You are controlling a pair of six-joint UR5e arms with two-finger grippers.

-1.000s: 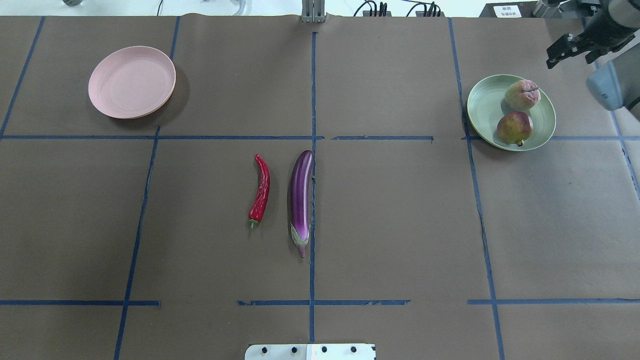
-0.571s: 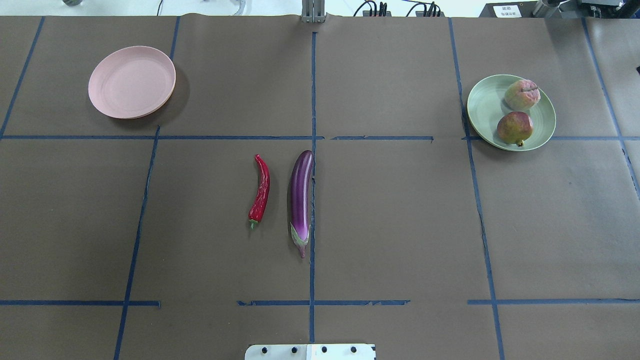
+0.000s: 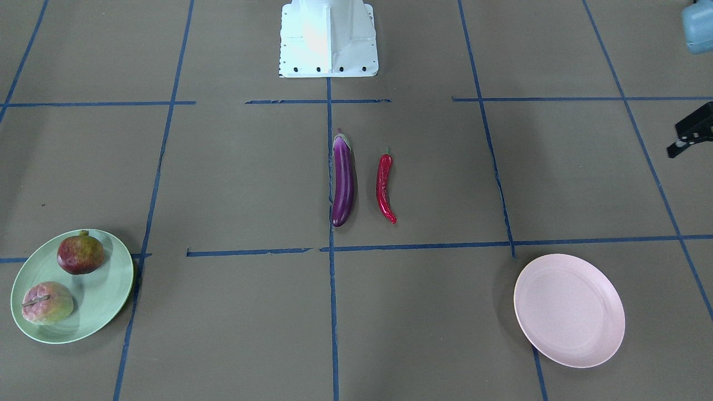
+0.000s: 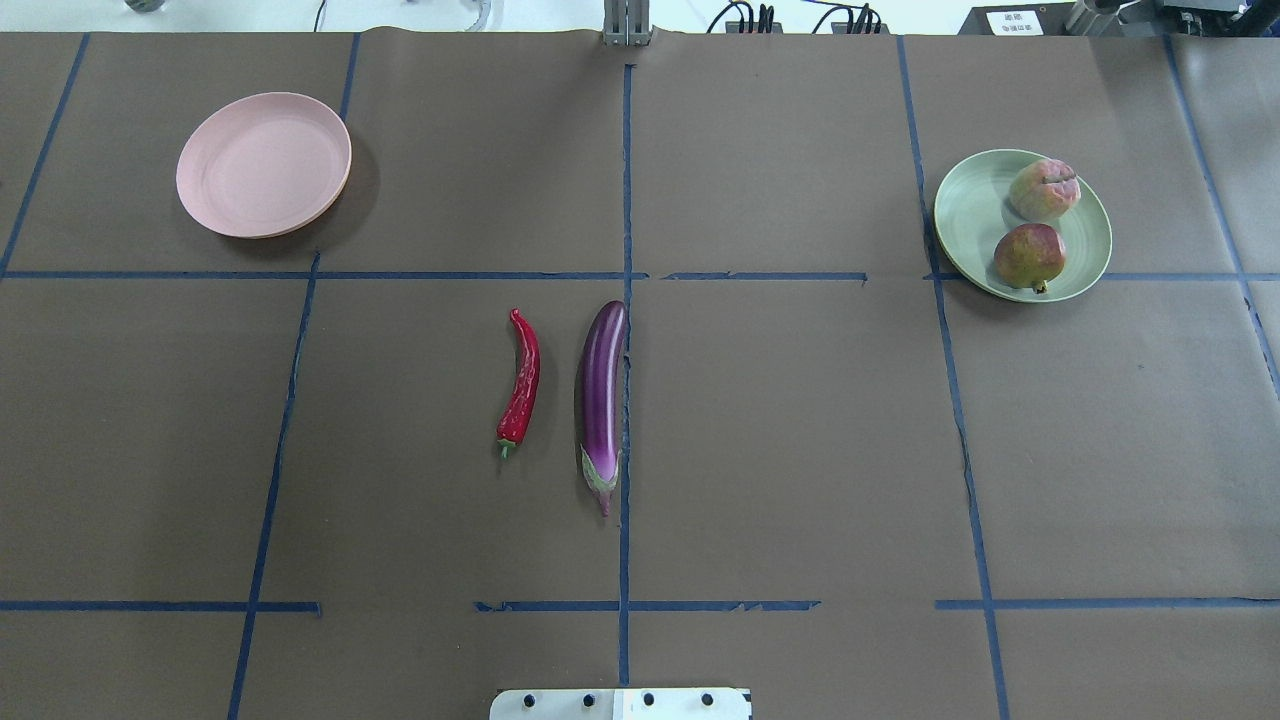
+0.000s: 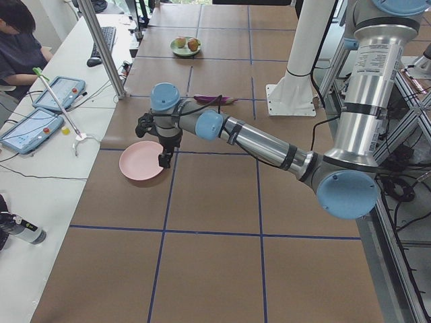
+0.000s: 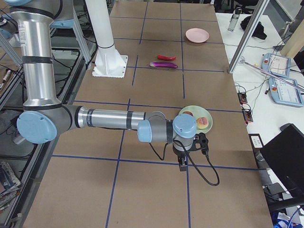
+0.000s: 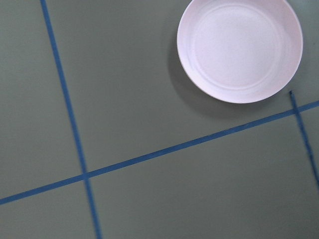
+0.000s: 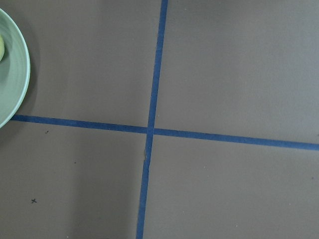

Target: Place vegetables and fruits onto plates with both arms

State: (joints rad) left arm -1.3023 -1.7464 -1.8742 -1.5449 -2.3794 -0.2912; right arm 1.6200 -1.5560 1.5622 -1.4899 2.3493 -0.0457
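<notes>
White label on left arm, print illegible.

Brown paper table cover, gridded in blue tape. The eggplant is glossy purple with a pale green cap, and the chili is shiny red with a green stem. The pomegranate is dark red, patched yellow-green. The peach is mottled pink-green with a brown stem. One mint-green plate, one plain pale pink plate. The left arm and right arm are silver-grey with light-blue joint caps.
</notes>
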